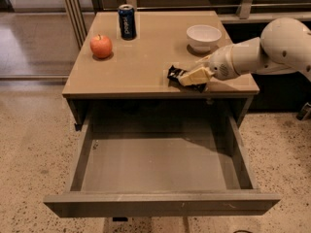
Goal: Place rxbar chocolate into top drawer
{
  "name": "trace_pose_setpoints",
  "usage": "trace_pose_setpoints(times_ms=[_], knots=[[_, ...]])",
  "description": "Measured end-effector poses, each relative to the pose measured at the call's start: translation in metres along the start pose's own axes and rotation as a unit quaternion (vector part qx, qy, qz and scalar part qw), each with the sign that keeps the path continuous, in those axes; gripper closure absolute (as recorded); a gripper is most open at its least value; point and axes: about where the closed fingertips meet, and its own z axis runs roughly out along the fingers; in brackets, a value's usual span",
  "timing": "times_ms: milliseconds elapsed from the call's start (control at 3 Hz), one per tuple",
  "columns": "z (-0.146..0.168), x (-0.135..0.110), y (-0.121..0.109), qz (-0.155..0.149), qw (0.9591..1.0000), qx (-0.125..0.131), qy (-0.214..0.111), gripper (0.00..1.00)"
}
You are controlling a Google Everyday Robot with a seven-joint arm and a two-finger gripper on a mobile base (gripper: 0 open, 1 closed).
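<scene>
Counter front-right edge: gripper (188,77) at rxbar chocolate (175,73), hold cannot tell. Your risk: weak pinch, bar slips, misses top drawer (160,165).

A single camera looks down at a steep angle from above and in front of the table (146,57), facing its front edge from close by. The open drawer (160,165) fills the lower half of the view and the tabletop the upper half. The gripper (194,75) is right of centre, over the table's front right part.
</scene>
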Motion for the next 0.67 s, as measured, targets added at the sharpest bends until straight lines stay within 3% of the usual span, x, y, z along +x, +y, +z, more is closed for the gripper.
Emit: trace_pose_setpoints(times_ms=[333, 667], knots=[[-0.037, 0.005, 0.046, -0.056, 0.9961, -0.068, 0.004, 1.00], [-0.047, 0.016, 0.072, -0.074, 0.9901, -0.118, 0.019, 1.00]])
